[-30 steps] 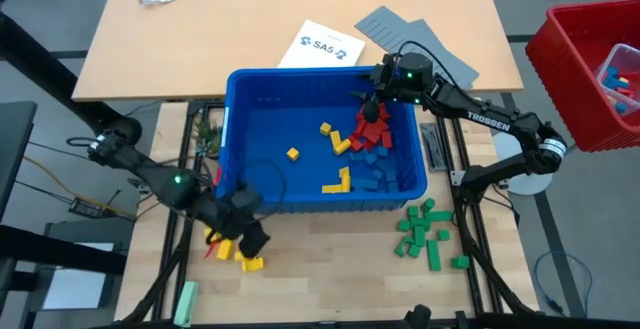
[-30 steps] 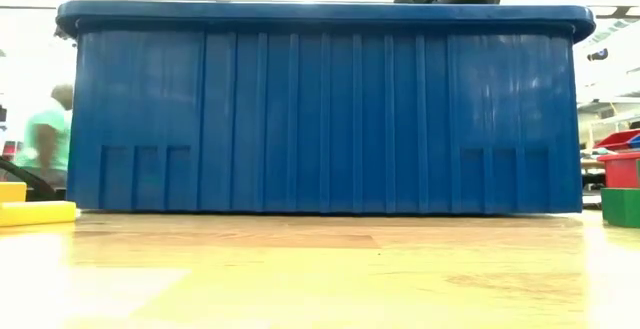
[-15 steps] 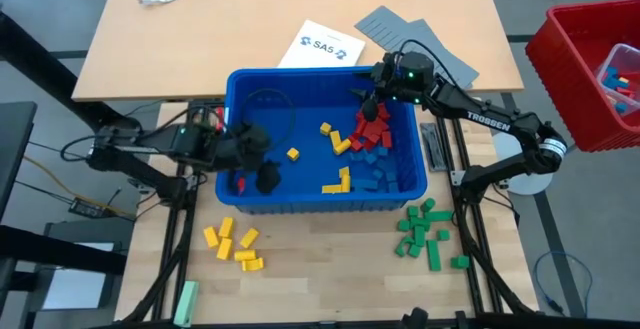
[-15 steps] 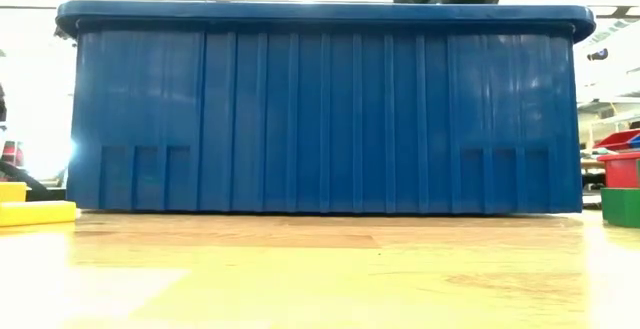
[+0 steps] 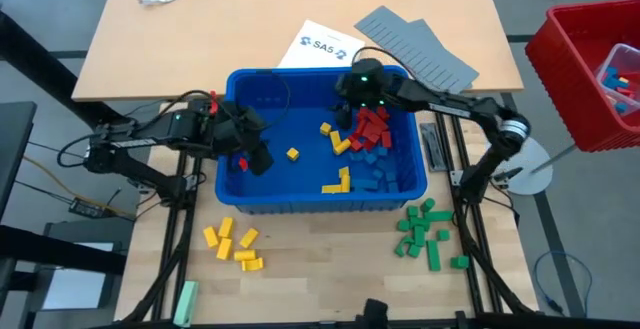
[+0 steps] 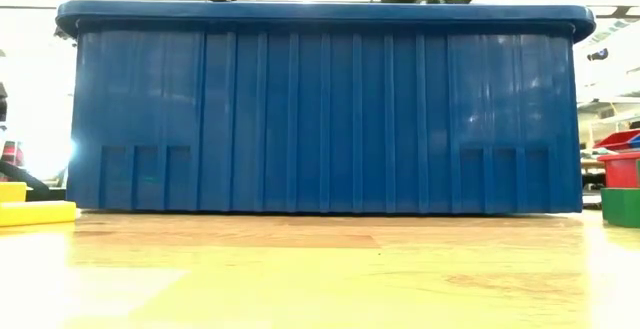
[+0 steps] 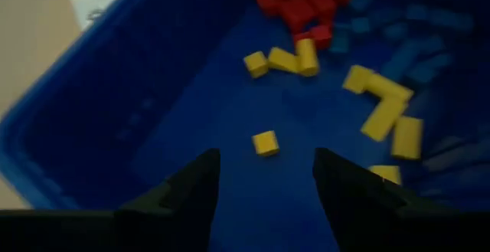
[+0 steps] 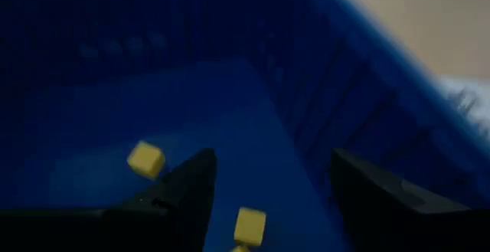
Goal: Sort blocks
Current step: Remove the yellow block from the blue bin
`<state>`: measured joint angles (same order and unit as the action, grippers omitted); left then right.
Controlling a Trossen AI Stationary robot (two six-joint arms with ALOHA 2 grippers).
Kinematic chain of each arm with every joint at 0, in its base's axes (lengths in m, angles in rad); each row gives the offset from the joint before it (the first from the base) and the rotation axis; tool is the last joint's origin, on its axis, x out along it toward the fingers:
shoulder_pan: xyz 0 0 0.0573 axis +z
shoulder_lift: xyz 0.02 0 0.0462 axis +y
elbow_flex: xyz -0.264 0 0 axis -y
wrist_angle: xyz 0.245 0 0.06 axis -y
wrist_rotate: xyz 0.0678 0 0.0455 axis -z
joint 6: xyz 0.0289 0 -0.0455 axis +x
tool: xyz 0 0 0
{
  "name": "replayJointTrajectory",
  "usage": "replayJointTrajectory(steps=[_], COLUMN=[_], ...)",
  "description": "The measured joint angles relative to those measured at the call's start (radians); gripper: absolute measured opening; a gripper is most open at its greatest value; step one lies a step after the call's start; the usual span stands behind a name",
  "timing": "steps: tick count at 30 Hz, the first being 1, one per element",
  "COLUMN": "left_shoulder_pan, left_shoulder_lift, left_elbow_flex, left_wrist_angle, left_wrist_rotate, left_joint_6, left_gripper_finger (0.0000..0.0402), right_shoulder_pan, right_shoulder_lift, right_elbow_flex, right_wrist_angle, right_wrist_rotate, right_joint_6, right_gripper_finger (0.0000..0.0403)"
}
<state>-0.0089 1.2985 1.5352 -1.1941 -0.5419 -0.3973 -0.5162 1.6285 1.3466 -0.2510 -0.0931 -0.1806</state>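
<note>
Nearest the table's front edge, loose small plastic bricks lie sorted: a yellow pile near the front left corner, a green pile near the front right. Behind them sits the deep blue plastic bin. The left gripper, a second ago over the yellow pile, now hangs above the bin's left side, fingers apart and empty, facing a lone yellow brick. The right gripper, open and empty, has shifted left along the bin's far wall beside the red bricks. Another pick looks imminent.

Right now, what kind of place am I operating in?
Probably a robotics lab or workshop: a wooden workbench on a metal frame, a blue bin of sorting blocks, cables beside the table, and a red crate nearby.
</note>
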Motion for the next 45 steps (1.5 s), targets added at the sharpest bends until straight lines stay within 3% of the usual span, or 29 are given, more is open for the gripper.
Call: replayJointTrajectory(steps=[8,13,18,21,30,40,45], left_shoulder_pan=[0.012,0.011,0.012,0.012,0.011,0.011,0.011], left_shoulder_lift=[-0.002,-0.002,-0.002,-0.002,0.007,0.010,0.010], left_elbow_flex=[0.000,0.000,0.000,0.000,-0.001,-0.001,-0.001], left_wrist_angle=[-0.040,-0.039,-0.031,-0.030,-0.023,0.005,0.006], left_wrist_rotate=[-0.149,-0.156,-0.235,-0.267,-0.272,-0.272,-0.272], left_joint_6=[0.011,0.030,0.028,0.028,0.027,0.027,0.026], left_gripper_finger=[0.0218,0.0218,0.0218,0.0218,0.0218,0.0218,0.0218], right_shoulder_pan=[0.003,0.007,-0.002,-0.022,-0.029,-0.030,-0.034], right_shoulder_lift=[0.174,0.251,0.319,0.352,0.444,0.448,0.448], right_elbow_flex=[0.058,0.059,0.059,0.059,0.058,0.059,0.059], right_wrist_angle=[-0.129,-0.112,-0.115,-0.088,-0.067,0.003,-0.004], right_wrist_rotate=[-0.014,-0.017,0.015,-0.018,0.032,-0.031,-0.032], right_joint_6=[-0.004,0.008,0.004,0.015,-0.012,-0.057,-0.052], right_gripper_finger=[0.0238,0.0238,0.0238,0.0238,0.0238,0.0237,0.0213])
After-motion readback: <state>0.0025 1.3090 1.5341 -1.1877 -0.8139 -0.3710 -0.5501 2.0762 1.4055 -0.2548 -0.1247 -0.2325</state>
